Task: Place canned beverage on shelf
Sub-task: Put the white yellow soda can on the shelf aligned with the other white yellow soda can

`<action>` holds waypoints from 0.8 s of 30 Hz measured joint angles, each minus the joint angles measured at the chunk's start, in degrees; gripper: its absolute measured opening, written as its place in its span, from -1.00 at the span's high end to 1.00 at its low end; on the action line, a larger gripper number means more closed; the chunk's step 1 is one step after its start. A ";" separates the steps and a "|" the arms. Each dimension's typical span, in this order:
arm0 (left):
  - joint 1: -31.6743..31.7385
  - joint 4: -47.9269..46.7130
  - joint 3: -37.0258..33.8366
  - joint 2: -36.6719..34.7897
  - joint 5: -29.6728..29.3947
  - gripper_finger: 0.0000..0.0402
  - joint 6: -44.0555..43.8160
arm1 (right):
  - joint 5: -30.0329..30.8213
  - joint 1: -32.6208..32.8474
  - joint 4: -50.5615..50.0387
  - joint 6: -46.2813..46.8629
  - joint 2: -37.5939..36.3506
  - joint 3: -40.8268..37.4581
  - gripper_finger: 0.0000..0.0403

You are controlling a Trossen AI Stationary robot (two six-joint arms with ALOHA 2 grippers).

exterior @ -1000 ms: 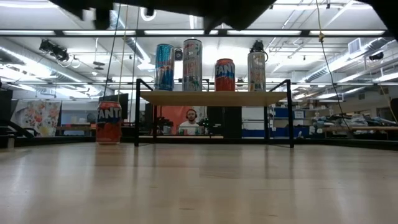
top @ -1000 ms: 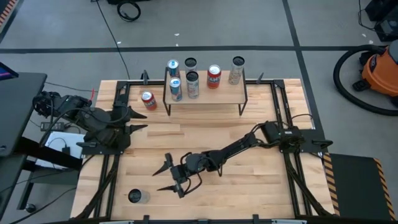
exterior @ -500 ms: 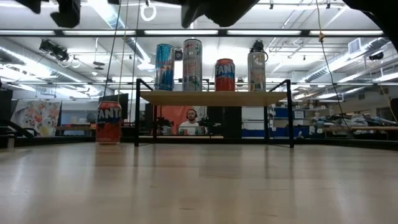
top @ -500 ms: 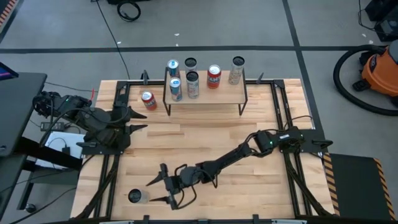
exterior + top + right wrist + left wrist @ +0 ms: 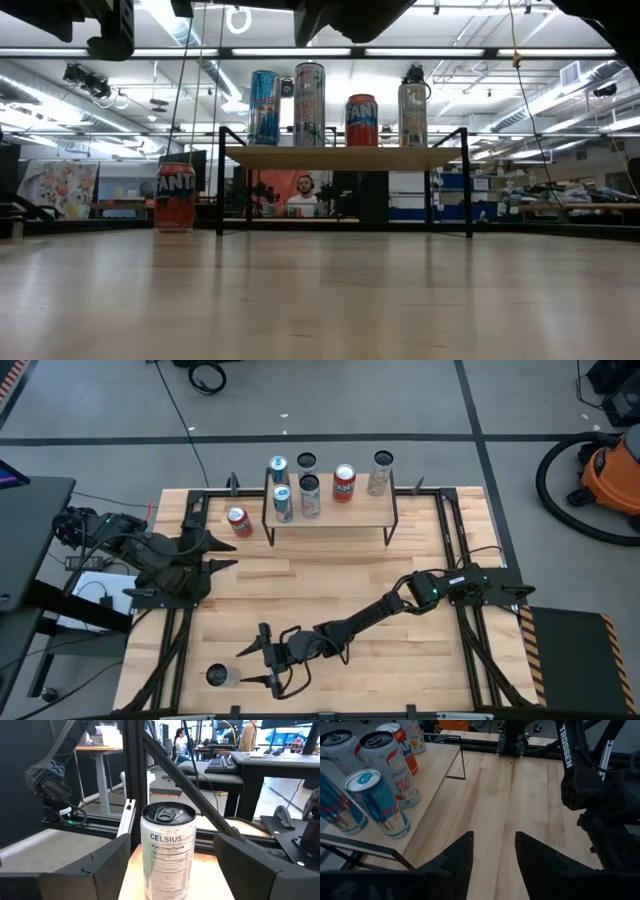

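The right gripper (image 5: 252, 665), fingers spread, should centre the white Celsius can (image 5: 167, 852) between them before closing.

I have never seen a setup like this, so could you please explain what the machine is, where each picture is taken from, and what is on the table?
These are two dark robot arms at a wooden table, each ending in a two-finger gripper. One picture looks straight down, one looks level across the tabletop, and one camera rides on each wrist.

At the far edge stands the shelf, a low wooden board on black legs, with several cans on it. An orange Fanta can stands on the table beside it.

The right gripper reaches to the near left corner, fingers open just short of a white Celsius can, not yet closed on it. The left gripper waits at the left side, open and empty.
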 joint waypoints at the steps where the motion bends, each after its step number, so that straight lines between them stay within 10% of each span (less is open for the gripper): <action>1: 0.00 0.03 -0.03 0.00 0.00 0.22 -0.26 | 0.00 0.00 0.02 0.00 0.00 0.00 -0.47; 24: 0.02 -0.15 -0.20 0.99 0.09 0.22 -4.56 | 6.06 0.40 -26.23 -5.27 -15.38 -0.02 -0.47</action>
